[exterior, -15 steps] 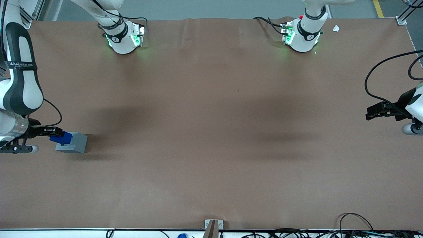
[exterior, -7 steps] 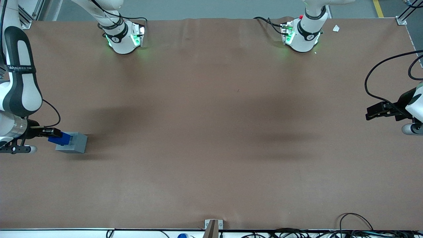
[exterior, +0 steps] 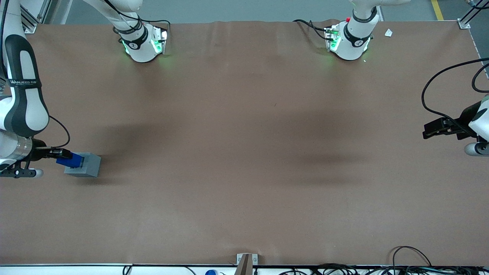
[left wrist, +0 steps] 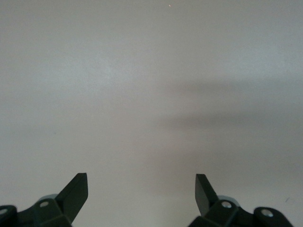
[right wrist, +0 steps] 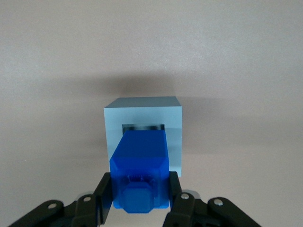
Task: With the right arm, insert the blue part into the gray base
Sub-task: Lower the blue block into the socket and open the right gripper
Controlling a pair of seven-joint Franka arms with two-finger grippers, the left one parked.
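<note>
The gripper (right wrist: 140, 201) is clamped on the blue part (right wrist: 140, 172), one finger on each side, and holds it just over the gray base (right wrist: 174, 124) at the working arm's end of the table (exterior: 244, 152). In the wrist view the part's leading end sits at the mouth of the base's square recess (right wrist: 143, 127), a dark strip of which shows above the blue; the stub end faces the camera. In the front view the blue part (exterior: 70, 160) overlaps the edge of the base (exterior: 85, 165) nearest the gripper (exterior: 57, 154), so it appears tilted or only partly entered; how deep it sits cannot be told.

To do the step well, the arm should likely square the part to the recess walls first, then push straight along the recess axis with a light, steady force, keeping the grip until the part seats. A skewed push could jam a corner on the rim or slide the loose base across the cloth.

Nothing stands near the base. The two arm mounts (exterior: 143, 44) lie farther from the front camera, well apart, and cables (exterior: 416, 259) run along the table's near edge, well clear of the work.
</note>
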